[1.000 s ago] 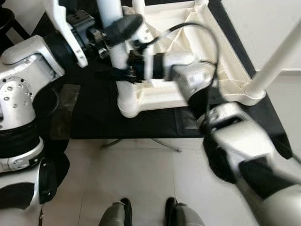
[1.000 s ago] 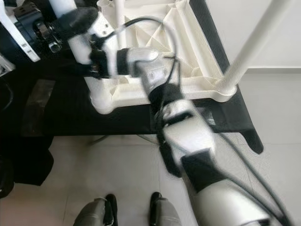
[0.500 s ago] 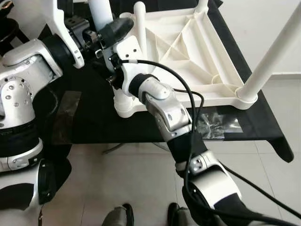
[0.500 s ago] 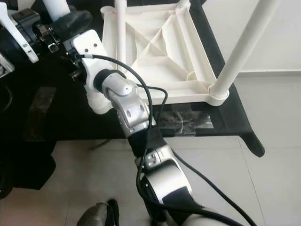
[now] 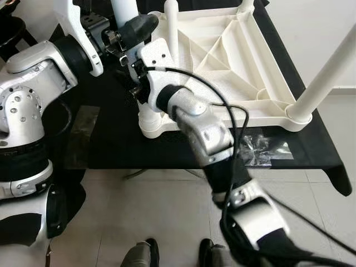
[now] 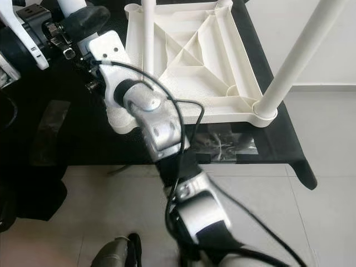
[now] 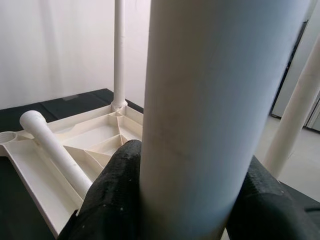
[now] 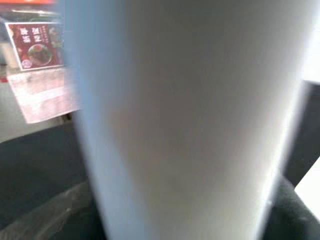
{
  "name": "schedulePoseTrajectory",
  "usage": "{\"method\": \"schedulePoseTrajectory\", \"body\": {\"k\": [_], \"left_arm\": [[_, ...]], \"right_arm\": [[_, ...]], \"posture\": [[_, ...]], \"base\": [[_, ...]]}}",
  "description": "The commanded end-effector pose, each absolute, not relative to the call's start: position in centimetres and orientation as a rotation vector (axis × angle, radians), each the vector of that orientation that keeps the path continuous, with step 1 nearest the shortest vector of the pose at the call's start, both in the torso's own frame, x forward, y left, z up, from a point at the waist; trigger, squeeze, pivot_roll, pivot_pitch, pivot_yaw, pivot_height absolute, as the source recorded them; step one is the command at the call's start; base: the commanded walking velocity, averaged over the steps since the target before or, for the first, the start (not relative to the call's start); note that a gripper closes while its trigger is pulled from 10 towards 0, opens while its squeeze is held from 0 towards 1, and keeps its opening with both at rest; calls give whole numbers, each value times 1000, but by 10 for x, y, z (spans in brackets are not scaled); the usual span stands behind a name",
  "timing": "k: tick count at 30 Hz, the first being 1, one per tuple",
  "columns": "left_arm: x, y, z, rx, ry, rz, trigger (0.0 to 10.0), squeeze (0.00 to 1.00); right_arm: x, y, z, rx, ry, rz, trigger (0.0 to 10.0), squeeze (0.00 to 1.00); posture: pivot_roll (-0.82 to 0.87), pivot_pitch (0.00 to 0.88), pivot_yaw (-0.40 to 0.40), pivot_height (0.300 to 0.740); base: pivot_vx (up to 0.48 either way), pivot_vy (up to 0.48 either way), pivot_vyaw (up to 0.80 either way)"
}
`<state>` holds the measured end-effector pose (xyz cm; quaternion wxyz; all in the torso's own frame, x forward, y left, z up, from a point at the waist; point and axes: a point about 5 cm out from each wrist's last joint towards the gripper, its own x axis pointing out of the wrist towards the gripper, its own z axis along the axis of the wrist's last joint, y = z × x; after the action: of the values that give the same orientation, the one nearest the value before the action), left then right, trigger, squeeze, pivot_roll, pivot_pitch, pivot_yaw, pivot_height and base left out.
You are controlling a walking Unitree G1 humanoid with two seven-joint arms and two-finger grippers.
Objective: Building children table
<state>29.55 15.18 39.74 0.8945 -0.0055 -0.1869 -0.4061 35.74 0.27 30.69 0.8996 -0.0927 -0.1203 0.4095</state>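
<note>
From the head views, the upturned white tabletop lies on the black table, its near-left corner socket holding the leg. The left hand is clenched on that leg. The left wrist view shows black fingers hugging it. The right wrist view presses close against the leg; whether the right hand grips cannot be told. A skewed push could jam the leg or slide the tabletop off the near edge.

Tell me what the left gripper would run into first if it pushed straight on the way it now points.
The white table leg: the left gripper has it between its black fingers already, so there is no free way ahead. Beyond the leg lies the upturned white tabletop, though depth there is unclear.
</note>
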Motion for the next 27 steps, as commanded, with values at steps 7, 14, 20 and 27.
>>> {"method": "schedulePoseTrajectory", "body": {"k": [7,14,20,27], "left_arm": [[278,130,401,13,-414,-1050,0,0],[276,129,402,10,-411,-1060,0,0],[275,129,403,10,-410,-1062,0,0],[274,129,403,11,-412,-1064,0,0]], "right_arm": [[362,-22,318,-345,-334,1294,10000,0],[362,-27,322,-449,-258,1534,10000,0],[360,-28,325,-458,-228,1649,9647,0],[362,-31,326,-447,-217,1688,0,0]], "posture": [[64,266,51,740],[84,281,53,740],[88,286,53,740],[87,289,52,740]], "base": [[0,0,0],[0,0,0],[0,0,0],[0,0,0]]}}
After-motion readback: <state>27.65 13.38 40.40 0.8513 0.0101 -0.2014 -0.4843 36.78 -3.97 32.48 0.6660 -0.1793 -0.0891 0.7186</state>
